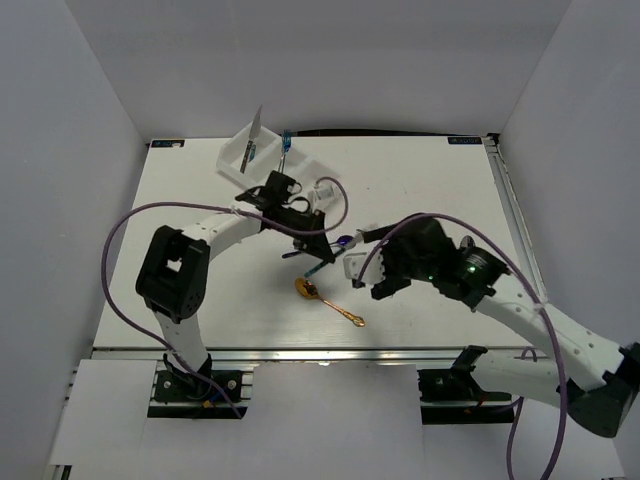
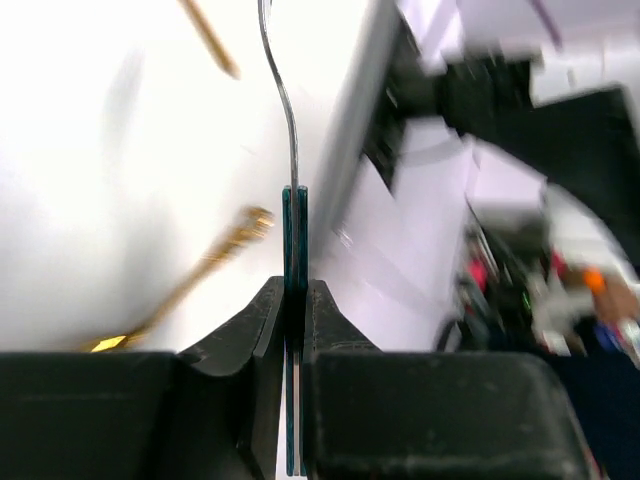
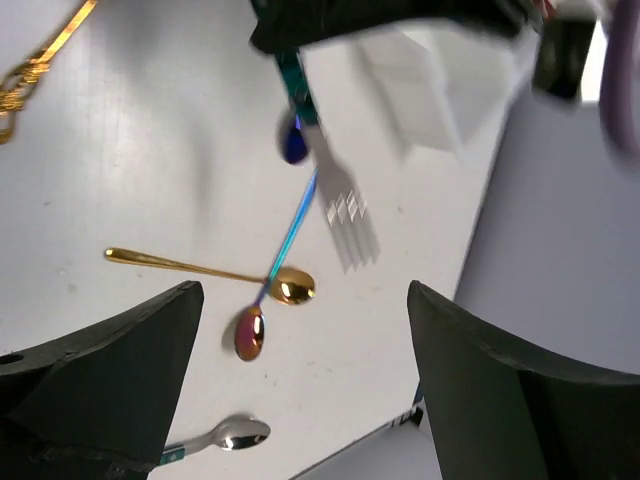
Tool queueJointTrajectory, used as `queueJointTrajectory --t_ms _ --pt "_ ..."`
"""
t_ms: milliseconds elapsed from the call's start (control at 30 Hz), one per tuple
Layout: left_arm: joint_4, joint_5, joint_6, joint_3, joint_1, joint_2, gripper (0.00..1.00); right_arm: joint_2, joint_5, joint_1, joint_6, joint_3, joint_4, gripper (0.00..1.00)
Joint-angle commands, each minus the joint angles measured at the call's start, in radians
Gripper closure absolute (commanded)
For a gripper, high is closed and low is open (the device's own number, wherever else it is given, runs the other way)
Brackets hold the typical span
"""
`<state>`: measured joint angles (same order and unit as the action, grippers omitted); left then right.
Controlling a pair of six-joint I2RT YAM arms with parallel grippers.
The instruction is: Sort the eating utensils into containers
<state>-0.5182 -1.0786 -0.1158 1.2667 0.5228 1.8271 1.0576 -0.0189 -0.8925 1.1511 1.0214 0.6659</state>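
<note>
Far left first: the white tray (image 1: 238, 158) sits at the back of the worktop (image 1: 420, 190). A silver knife (image 1: 257, 122) and a blue-handled piece (image 1: 285, 148) are already poking up out of it.

Now the left end effector (image 2: 294, 300), and it's pinched narrow on the teal handle of a fork (image 2: 293, 225). Look at that axis: the fork runs crosswise to the fingers and out to the side of them, handle in the grip and silver tines at the far end. This is the relation that counts. From the overhead view the tray lies up and to the left of this end effector, near it, with the fork pointing the other way, toward the middle of the worktop. The left arm is clearly the nearer one, so I'd say the carry is its job, and it'll want to swing that long axis round toward a compartment.

Over to the right: the right end effector (image 3: 305, 345) hangs wide apart, nothing between its fingers. Below it, a gold spoon (image 3: 287, 288) crosses an iridescent spoon (image 3: 250, 335), and a silver spoon (image 3: 235, 435) lies just beyond. All three are still loose, well apart from the tray.
</note>
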Motion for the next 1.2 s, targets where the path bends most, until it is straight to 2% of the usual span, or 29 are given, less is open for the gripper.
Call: queueJointTrajectory --t_ms 0,67,133,167,267,333,367,467,500,567,600,800,1167 --pt "0.085 0.095 -0.054 0.089 -0.111 -0.087 1.0 -0.118 0.057 0.103 -0.039 0.033 -0.076 0.11" --pt "0.173 0.164 -0.084 0.092 -0.174 -0.12 1.0 -0.157 0.045 0.174 -0.139 -0.032 -0.214 0.11" --pt "0.338 0.218 -0.157 0.082 -0.217 -0.135 1.0 -0.189 -0.016 0.214 -0.226 -0.119 -0.311 0.11" --pt "0.459 0.276 -0.185 0.074 -0.259 -0.143 1.0 -0.195 0.009 0.246 -0.27 -0.139 -0.342 0.11" --pt "0.656 0.354 -0.243 0.065 -0.328 -0.108 1.0 -0.214 0.164 0.317 -0.347 -0.194 -0.351 0.14" --pt "0.695 0.402 -0.263 0.097 -0.355 -0.062 1.0 -0.226 0.223 0.352 -0.385 -0.21 -0.361 0.22" --pt "0.723 0.413 -0.266 0.143 -0.375 -0.034 1.0 -0.24 0.268 0.381 -0.398 -0.227 -0.371 0.35" --pt "0.754 0.44 -0.286 0.241 -0.402 0.07 1.0 -0.271 0.303 0.415 -0.432 -0.266 -0.39 0.64" --pt "0.754 0.447 -0.285 0.27 -0.403 0.098 1.0 -0.277 0.304 0.42 -0.438 -0.276 -0.396 0.78" --pt "0.756 0.456 -0.28 0.351 -0.408 0.176 1.0 -0.291 0.303 0.429 -0.447 -0.305 -0.408 0.89" --pt "0.756 0.459 -0.268 0.377 -0.408 0.199 1.0 -0.294 0.298 0.432 -0.453 -0.316 -0.414 1.0" --pt "0.756 0.534 -0.245 0.477 -0.408 0.33 1.0 -0.315 0.28 0.452 -0.491 -0.392 -0.485 1.0" --pt "0.751 0.591 -0.24 0.493 -0.408 0.44 1.0 -0.326 0.286 0.458 -0.504 -0.422 -0.502 1.0"
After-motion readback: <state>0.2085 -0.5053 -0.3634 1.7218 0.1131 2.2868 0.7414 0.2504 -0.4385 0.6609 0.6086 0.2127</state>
